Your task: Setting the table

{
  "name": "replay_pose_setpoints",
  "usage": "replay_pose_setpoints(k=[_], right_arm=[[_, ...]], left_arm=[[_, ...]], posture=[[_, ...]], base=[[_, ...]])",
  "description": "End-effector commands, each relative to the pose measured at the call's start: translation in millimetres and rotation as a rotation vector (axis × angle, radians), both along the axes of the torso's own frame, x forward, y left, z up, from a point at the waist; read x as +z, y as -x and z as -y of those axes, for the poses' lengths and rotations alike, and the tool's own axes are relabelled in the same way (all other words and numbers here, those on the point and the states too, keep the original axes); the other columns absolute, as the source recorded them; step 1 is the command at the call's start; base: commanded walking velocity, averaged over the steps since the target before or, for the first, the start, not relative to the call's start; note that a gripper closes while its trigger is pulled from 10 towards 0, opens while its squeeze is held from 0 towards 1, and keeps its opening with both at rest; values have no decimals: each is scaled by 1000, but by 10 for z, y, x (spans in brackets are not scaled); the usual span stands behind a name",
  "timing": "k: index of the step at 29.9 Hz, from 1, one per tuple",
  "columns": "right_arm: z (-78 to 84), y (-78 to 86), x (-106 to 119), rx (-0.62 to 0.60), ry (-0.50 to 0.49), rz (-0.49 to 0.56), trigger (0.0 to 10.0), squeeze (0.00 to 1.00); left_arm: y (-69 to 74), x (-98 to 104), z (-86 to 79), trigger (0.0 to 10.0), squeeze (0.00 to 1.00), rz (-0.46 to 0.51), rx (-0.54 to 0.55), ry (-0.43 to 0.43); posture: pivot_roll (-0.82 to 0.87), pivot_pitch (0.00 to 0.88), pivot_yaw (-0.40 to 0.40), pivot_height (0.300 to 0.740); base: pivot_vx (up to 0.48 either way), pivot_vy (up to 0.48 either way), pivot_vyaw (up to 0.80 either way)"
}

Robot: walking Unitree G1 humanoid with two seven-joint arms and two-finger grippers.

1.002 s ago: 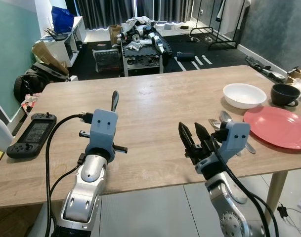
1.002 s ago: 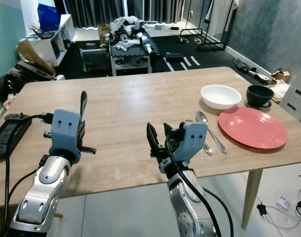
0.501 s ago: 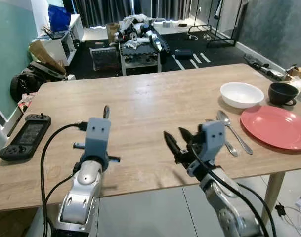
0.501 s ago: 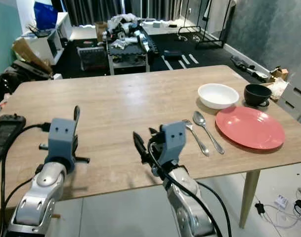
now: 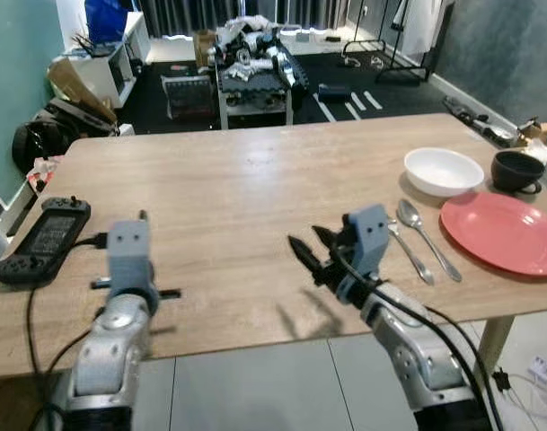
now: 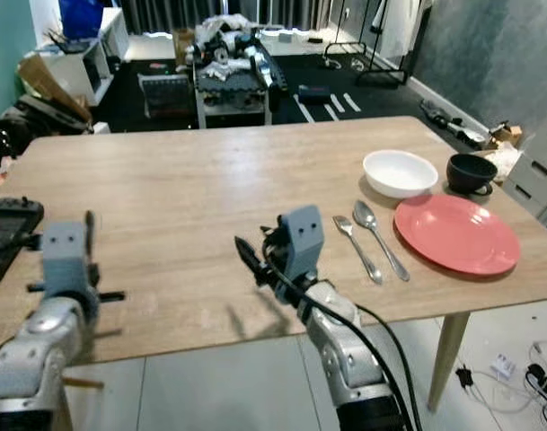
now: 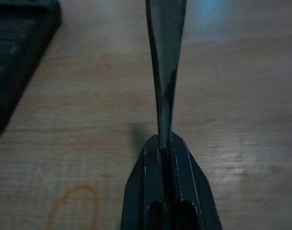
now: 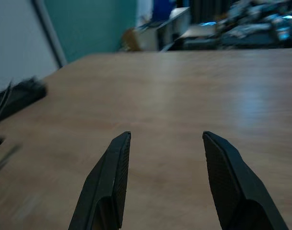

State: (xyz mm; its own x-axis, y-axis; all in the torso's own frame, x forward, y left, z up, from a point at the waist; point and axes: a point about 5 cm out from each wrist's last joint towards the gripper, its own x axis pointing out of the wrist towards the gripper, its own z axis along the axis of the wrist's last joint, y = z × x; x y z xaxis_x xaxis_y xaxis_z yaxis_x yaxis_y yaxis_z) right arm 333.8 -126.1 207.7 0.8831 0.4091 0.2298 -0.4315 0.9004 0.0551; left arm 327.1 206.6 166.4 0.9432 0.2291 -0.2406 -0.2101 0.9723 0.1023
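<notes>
On the right of the wooden table (image 5: 255, 189) lies a red plate (image 5: 502, 232), with a spoon (image 5: 421, 229) and a fork (image 5: 406, 251) side by side to its left. Behind them stand a white bowl (image 5: 444, 171) and a black cup (image 5: 517, 171). My right gripper (image 5: 304, 242) hovers open and empty over the table's near middle, left of the fork, pointing left; in the right wrist view it (image 8: 166, 136) has bare wood between its fingers. My left gripper (image 5: 143, 217) is shut on a knife near the front left edge; in its wrist view its fingers (image 7: 165, 72) are pressed together.
A black handheld game console (image 5: 41, 238) lies at the table's left edge, close to my left gripper, and shows as well in the left wrist view (image 7: 16, 62). A rubber band (image 7: 71, 208) lies on the wood there. Beyond the table are a cluttered cart (image 5: 251, 76) and boxes.
My left arm has drawn back and to the left, toward the console. My right gripper has shifted left, away from the fork, staying open. Dishes and cutlery on the table have not moved.
</notes>
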Motion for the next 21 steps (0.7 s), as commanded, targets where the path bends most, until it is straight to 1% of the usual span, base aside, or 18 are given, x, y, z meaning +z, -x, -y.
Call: replay_pose_setpoints(k=[1,3,4,6,8,9,10,11,12,14,15,18,21], right_arm=[[89,-7,37,-64,-78,18,10000,0],[173,-10,54,-129,-158,18,10000,0],[209,-7,59,-160,-206,14,10000,0],[242,8,58,-195,-303,3,10000,0],[243,30,61,-199,-388,-5,10000,0],[243,30,61,-199,-388,-5,10000,0],[241,39,63,-198,-417,-7,10000,0],[219,56,64,-186,-465,-12,10000,0],[219,56,64,-186,-465,-12,10000,0],[156,91,59,-161,-518,-21,10000,0],[128,105,58,-151,-529,-23,10000,0],[-7,163,45,-104,-522,-31,10000,0],[-77,200,41,-78,-514,-35,10000,0]], left_arm=[[-6,-48,-40,10000,0,-45,-19,14],[-14,-74,-59,10000,0,-90,-49,28],[-13,-93,-62,10000,0,-117,-52,53],[-19,-107,-68,10000,0,-156,-73,53],[-25,-108,-71,10000,0,-169,-83,50],[-25,-108,-71,10000,0,-169,-83,50],[-28,-110,-70,10000,0,-172,-82,56],[-48,-114,-66,10000,0,-177,-75,108],[-48,-114,-66,10000,0,-177,-75,108],[-106,-86,-30,10000,0,-166,-72,190],[-130,-67,-11,10000,0,-158,-76,212],[-206,-16,15,10000,0,-145,-90,200],[-245,4,-7,10000,0,-135,-100,126]], posture=[[53,147,108,740],[51,148,111,740],[51,148,111,740],[52,150,119,740],[53,150,120,740],[53,150,120,740],[53,150,120,740],[52,150,121,740],[52,150,121,740],[50,145,119,740],[50,146,119,740],[44,145,123,740],[42,145,124,740]], base=[[0,0,0],[0,0,0],[0,0,0],[0,0,0],[0,0,0],[0,0,0],[0,0,0],[0,0,0],[0,0,0],[0,0,0],[0,0,0],[0,0,0],[0,0,0]])
